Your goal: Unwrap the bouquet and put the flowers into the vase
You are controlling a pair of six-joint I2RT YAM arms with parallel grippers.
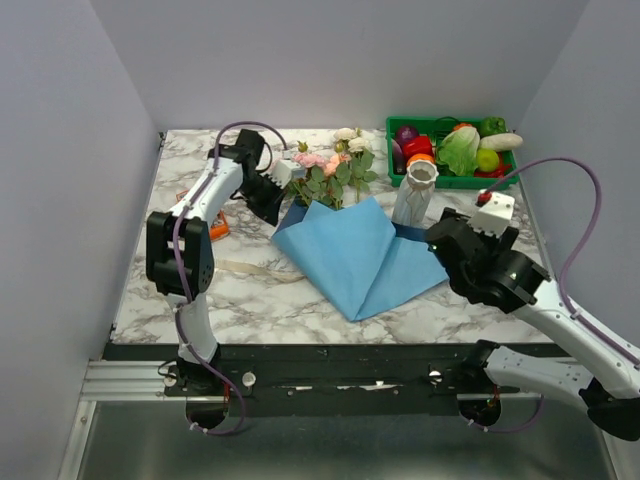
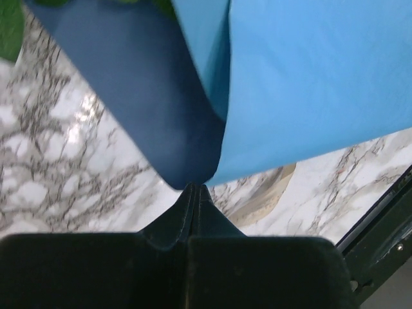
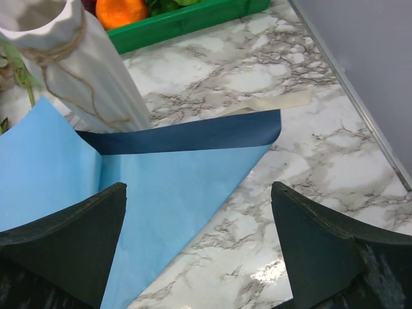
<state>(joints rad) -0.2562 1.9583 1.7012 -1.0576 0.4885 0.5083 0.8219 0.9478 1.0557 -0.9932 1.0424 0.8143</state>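
The left pincer (image 1: 267, 203) was pressed together, its tips right at the lower fold of the blue paper (image 2: 309, 77). Whether any paper was caught between them could not be told. Just beyond and beside this pincer lay the flowers (image 1: 330, 170), their stems running under the paper's far edge. The paper spread out across the counter (image 1: 200, 300) between the two pincers. A beige raffia strip (image 1: 255, 270) lay flat on the near side of the left pincer.

The right pincer (image 3: 199, 212) stood spread wide and empty, hovering over the paper's corner. Ahead of its left finger the vase (image 3: 84, 71) stood upright against the paper's edge. Beyond the vase sat a green crate (image 3: 187, 19) of vegetables.
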